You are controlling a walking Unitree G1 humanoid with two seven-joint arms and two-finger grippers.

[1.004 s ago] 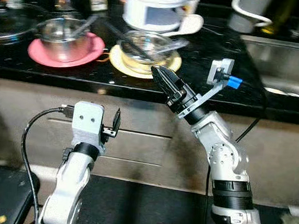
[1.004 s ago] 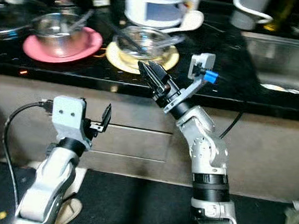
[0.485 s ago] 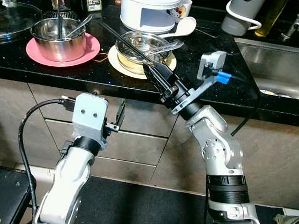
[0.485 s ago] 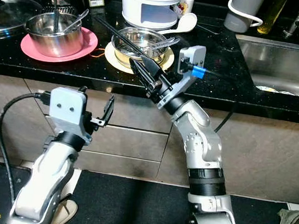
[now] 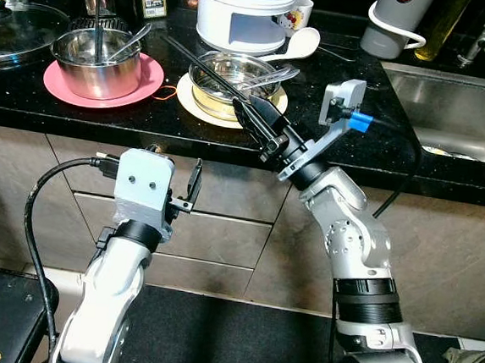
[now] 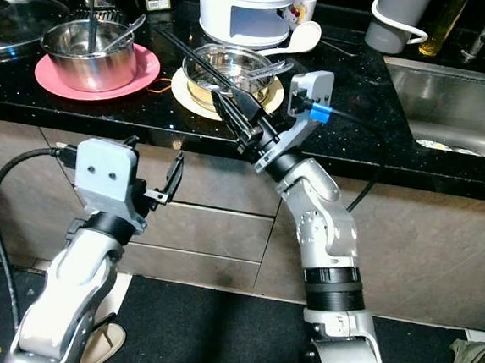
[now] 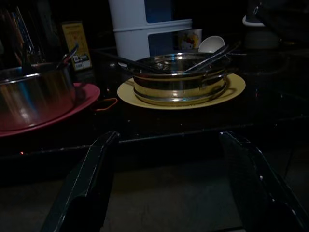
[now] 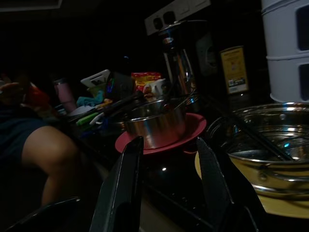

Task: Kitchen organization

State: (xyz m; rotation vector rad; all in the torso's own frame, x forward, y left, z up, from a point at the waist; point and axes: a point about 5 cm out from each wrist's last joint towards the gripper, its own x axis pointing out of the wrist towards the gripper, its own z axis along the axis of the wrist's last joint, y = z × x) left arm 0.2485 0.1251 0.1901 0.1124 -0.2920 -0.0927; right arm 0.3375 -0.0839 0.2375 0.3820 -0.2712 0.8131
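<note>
- Currently: right gripper (image 5: pixel 254 115) up at the counter (image 5: pixel 78 120) front edge, tips just short of the steel bowl (image 5: pixel 227 80) on the yellow plate (image 5: pixel 200 103); fingers (image 8: pixel 120 188) parted a little, nothing pinched.
- Left gripper (image 5: pixel 192 190) lower, in front of the drawer fronts below the counter; fingers (image 7: pixel 84 188) spread wide, holding nothing.
- Likely target, judged from the aim: steel bowl, sitting near the counter's front edge, just right of the steel pot (image 5: pixel 96 58) on the pink plate (image 5: pixel 142 86), white stacked container (image 5: pixel 243 12) right behind.
- Handling guess: thin stainless, rigid, fairly light, slick and rounded wall; loose utensils (image 5: pixel 264 75) and a dark stick-like piece (image 5: pixel 203 66) inside, apt to rattle or tip out if tilted.
- Best hold: pinch over the near rim, one finger inside, one outside, clear of the utensils; side squeeze on the curved wall likely to slip.
- Keep level on lift; plate underneath may drag along or stay put, cannot tell.
- Sink (image 5: pixel 453 106) well to the right, tap (image 5: pixel 392 20) behind it.
</note>
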